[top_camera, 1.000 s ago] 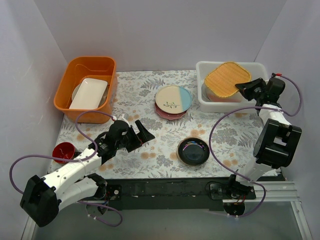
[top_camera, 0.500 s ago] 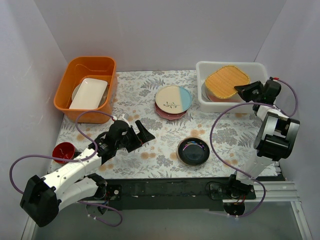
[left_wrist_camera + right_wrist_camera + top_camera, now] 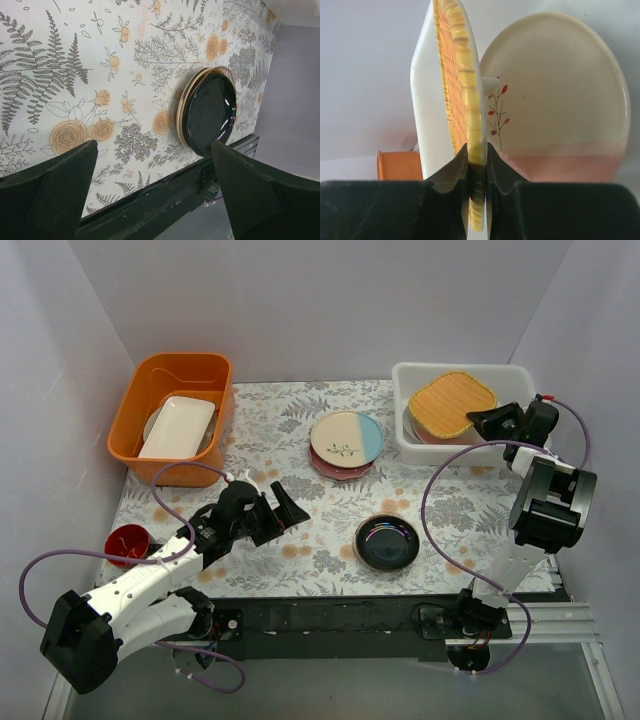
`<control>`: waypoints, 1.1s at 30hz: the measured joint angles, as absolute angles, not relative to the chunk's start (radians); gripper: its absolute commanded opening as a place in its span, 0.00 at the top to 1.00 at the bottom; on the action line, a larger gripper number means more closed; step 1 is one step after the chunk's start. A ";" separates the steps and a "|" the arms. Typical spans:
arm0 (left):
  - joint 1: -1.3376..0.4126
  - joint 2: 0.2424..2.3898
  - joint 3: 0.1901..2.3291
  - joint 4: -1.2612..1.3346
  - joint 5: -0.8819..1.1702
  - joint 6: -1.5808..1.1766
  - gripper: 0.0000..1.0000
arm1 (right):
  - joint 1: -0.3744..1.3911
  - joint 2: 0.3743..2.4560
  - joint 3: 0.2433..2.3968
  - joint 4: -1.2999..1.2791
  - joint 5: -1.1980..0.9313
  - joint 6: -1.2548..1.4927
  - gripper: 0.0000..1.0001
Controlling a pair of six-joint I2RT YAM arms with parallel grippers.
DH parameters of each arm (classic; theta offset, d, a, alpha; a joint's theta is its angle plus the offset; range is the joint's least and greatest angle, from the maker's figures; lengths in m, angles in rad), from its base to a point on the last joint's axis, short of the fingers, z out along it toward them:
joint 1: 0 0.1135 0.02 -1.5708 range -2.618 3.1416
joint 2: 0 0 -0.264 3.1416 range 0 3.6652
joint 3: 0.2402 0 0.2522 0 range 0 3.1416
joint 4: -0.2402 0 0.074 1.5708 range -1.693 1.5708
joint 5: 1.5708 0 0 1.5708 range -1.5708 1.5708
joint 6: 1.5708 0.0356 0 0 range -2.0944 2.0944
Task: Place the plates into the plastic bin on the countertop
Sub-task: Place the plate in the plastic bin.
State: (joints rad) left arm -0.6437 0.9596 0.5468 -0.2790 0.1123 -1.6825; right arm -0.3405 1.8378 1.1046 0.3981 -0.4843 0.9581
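Countertop (image 3: 270, 425) — orange tub (image 3: 130, 410), red disc (image 3: 128, 540); right claw (image 3: 478, 421) grips plate (image 3: 450, 400)

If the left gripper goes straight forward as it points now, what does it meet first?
Probably the bare countertop, since the left gripper tilts down at it; the black plate lies slightly to one side. Depth is unclear.

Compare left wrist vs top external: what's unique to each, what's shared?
Left wrist only: the gold edge under the black plate. Top external only: the mustard plate held at the plastic bin by the right gripper, the orange tub, the cream-and-blue plate. Both: plastic bin, black plate, countertop, open left gripper.
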 measured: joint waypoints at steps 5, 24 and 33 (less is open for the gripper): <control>-0.644 0.960 0.547 -0.285 0.113 -1.682 0.02 | -0.340 1.853 1.114 0.400 -0.491 0.941 0.99; -0.644 0.941 0.547 -0.292 0.113 -1.683 0.02 | -0.340 1.923 1.162 0.272 -0.500 0.857 0.45; -0.644 0.916 0.546 -0.292 0.113 -1.686 0.02 | -0.340 1.826 1.175 0.113 -0.413 0.784 0.20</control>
State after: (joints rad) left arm -0.6441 0.9157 0.5461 -0.2920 0.1131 -1.6859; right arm -0.3401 1.8259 1.1748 0.1135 -0.4126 0.7841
